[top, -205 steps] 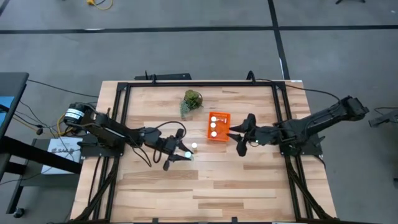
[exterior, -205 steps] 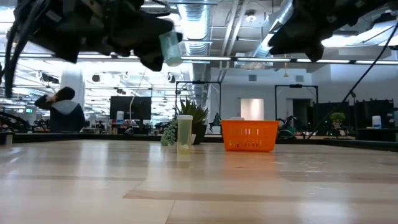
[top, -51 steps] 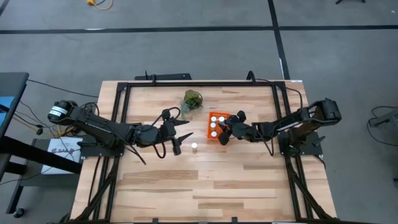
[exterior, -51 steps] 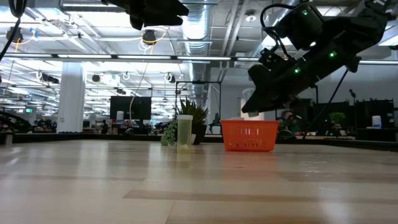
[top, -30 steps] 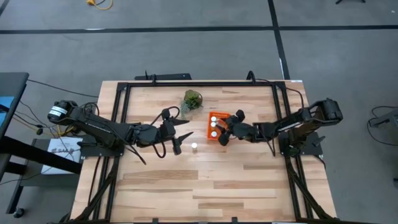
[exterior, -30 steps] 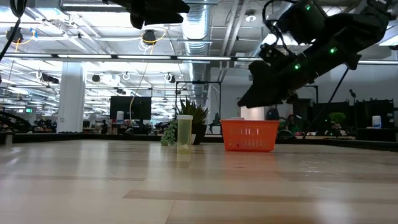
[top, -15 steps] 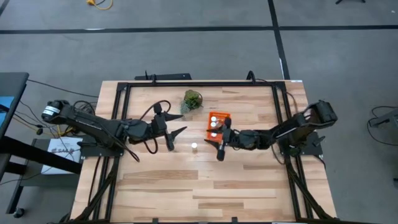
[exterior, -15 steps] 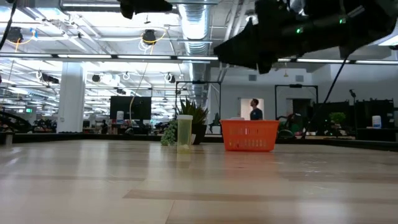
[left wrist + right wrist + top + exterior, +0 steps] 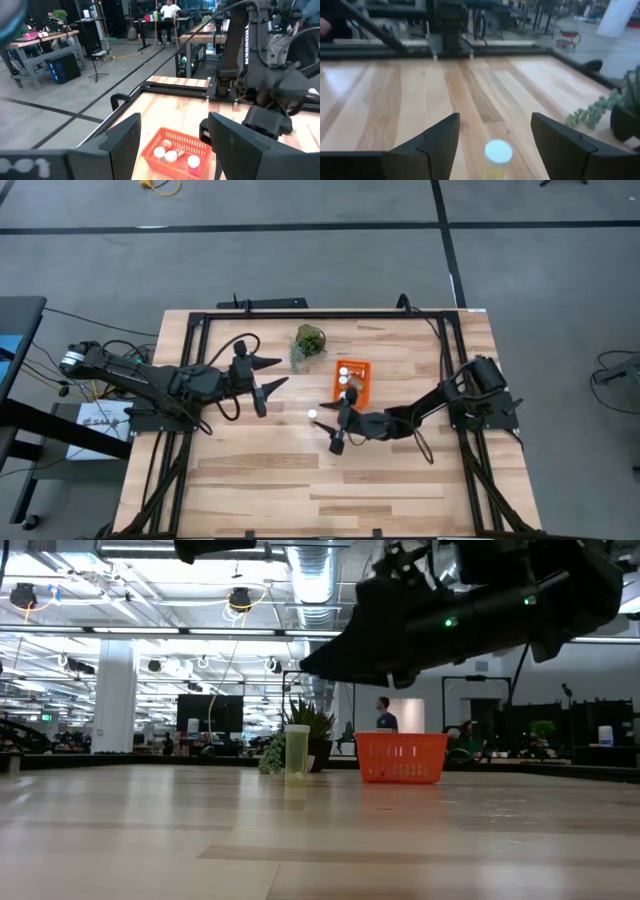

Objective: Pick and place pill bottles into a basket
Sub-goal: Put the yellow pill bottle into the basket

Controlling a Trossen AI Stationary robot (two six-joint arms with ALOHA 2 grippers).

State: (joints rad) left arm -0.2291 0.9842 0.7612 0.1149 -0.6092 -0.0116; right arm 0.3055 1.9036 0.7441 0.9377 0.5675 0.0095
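Observation:
One pill bottle (image 9: 313, 413) with a white cap stands upright on its base on the wooden table, left of and nearer than the orange basket (image 9: 357, 383). It also shows in the low view (image 9: 296, 755). The basket (image 9: 176, 146) holds four white-capped bottles (image 9: 172, 155). My right gripper (image 9: 335, 422) hangs open above the table just right of the lone bottle (image 9: 497, 153), which stands ahead of its fingers and apart from them. My left gripper (image 9: 268, 385) is open and empty, raised over the table's left part, facing the basket.
A green leafy plant (image 9: 308, 342) stands at the far side of the table, left of the basket and beyond the lone bottle. A black frame (image 9: 320, 315) runs along the table's far, left and right edges. A person walks in the room far behind the basket (image 9: 383, 712).
My right gripper has left the place over the basket and gone toward the table's left and near edges, still moving toward the lone bottle. My left gripper has risen and moved toward the table's far edge. The lone bottle and the basket have stayed where they were.

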